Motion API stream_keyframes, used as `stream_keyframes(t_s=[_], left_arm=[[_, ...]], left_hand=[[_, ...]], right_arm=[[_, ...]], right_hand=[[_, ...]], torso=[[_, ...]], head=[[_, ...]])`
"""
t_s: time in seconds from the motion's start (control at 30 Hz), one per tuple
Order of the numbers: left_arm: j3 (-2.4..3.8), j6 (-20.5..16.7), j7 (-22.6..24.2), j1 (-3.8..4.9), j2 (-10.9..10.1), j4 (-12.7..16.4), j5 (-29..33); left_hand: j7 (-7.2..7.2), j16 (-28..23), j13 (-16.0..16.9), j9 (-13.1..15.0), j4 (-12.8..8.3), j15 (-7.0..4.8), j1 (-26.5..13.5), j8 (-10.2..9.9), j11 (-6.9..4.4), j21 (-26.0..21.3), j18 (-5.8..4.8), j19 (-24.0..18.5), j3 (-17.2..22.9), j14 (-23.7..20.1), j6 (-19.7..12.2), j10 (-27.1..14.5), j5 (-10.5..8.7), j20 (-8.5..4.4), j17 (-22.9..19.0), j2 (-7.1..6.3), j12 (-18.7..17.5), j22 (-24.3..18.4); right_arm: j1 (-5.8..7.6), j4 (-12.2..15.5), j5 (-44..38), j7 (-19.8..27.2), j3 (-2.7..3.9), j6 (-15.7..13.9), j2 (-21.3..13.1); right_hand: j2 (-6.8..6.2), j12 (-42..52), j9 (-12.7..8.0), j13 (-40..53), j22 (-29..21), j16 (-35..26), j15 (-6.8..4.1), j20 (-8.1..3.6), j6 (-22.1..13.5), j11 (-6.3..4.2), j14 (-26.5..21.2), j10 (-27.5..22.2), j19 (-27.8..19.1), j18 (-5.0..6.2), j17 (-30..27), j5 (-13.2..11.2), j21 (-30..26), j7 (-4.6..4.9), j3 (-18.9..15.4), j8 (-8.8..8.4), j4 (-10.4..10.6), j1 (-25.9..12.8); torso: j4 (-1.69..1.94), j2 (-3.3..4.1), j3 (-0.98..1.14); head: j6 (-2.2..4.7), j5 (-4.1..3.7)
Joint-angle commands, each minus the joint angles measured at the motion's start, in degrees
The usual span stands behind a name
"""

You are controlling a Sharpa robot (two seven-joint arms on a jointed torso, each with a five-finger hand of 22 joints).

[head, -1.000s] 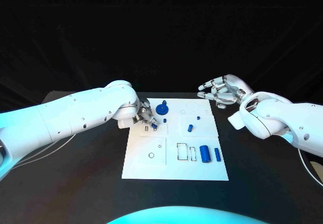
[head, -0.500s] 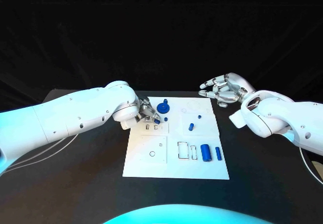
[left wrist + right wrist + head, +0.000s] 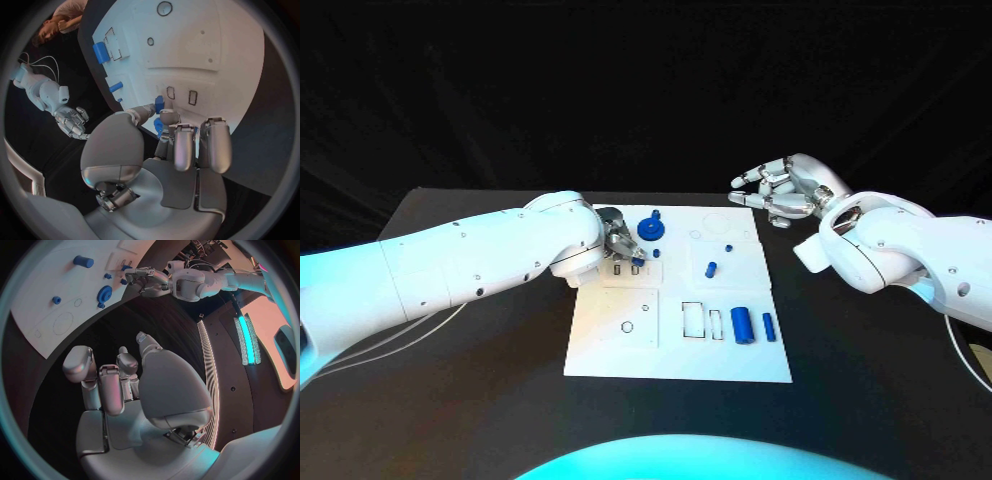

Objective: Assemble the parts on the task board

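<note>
My left hand pinches a small blue part over the board's slots. My right hand hovers beyond the board's far corner, fingers loosely curled, holding nothing.

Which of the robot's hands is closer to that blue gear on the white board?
Left. The left hand is right beside the blue gear; the right hand hovers off the white board's far corner.

The task board is laid mid-tabletop. The left robot hand is held over its far left part; the right robot hand is kept beyond its far right corner.
</note>
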Motion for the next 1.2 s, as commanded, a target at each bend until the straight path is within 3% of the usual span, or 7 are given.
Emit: stream_keyframes(t_s=[0.03,0.57,1.2], left_arm=[[-0.01,-2.8,0.8,-0.14,-0.1,0.5,-3.8],[-0.1,1.0,-0.8,-0.48,-0.7,1.5,-5.5],[-0.18,1.4,-1.0,-0.88,-0.3,0.7,-6.7]], left_hand=[[-0.64,-0.1,0.2,0.2,-9.9,-0.45,-0.2,0.5,-0.09,0.3,-0.51,0.4,10.2,4.2,0.7,0.6,0.12,-0.01,10.0,0.23,0.5,0.5],[-1.05,-0.1,1.9,0.7,-10.2,-0.73,-0.8,1.4,-0.45,1.1,-0.83,1.1,10.2,4.2,0.9,2.3,-0.16,-0.27,10.1,-0.6,2.1,2.0],[-1.34,0.0,2.1,1.0,-10.1,-0.91,-1.3,1.9,-0.68,1.8,-1.07,1.7,10.0,4.2,1.0,2.9,-0.31,-0.4,10.2,-0.86,2.4,3.2]], right_arm=[[-0.04,0.0,-0.5,0.2,0.02,0.3,0.0],[-0.05,0.1,-0.5,0.3,0.02,0.3,0.0],[-0.05,0.2,-0.5,0.4,0.02,0.4,0.1]], right_hand=[[0.29,-0.2,0.0,-0.1,0.0,-0.2,-0.27,0.09,-0.2,0.17,2.9,-0.2,-0.3,0.52,3.5,0.3,-0.2,0.08,-0.3,0.23,-0.1,-0.3],[0.29,-0.2,-0.1,-0.1,0.0,-0.2,-0.27,0.09,-0.2,0.17,2.9,-0.2,-0.3,0.51,3.5,0.3,-0.2,0.07,-0.3,0.25,0.0,-0.4],[0.26,-0.2,-0.1,-0.2,0.0,-0.2,-0.28,0.09,-0.1,0.16,2.9,-0.3,-0.3,0.52,3.5,0.3,-0.3,0.06,-0.3,0.26,-0.1,-0.4]], torso=[[-0.01,0.02,0.02],[-0.05,0.06,0.04],[-0.09,0.04,0.02]], head=[[-0.09,0.14],[-0.49,0.34],[-0.62,0.42]])
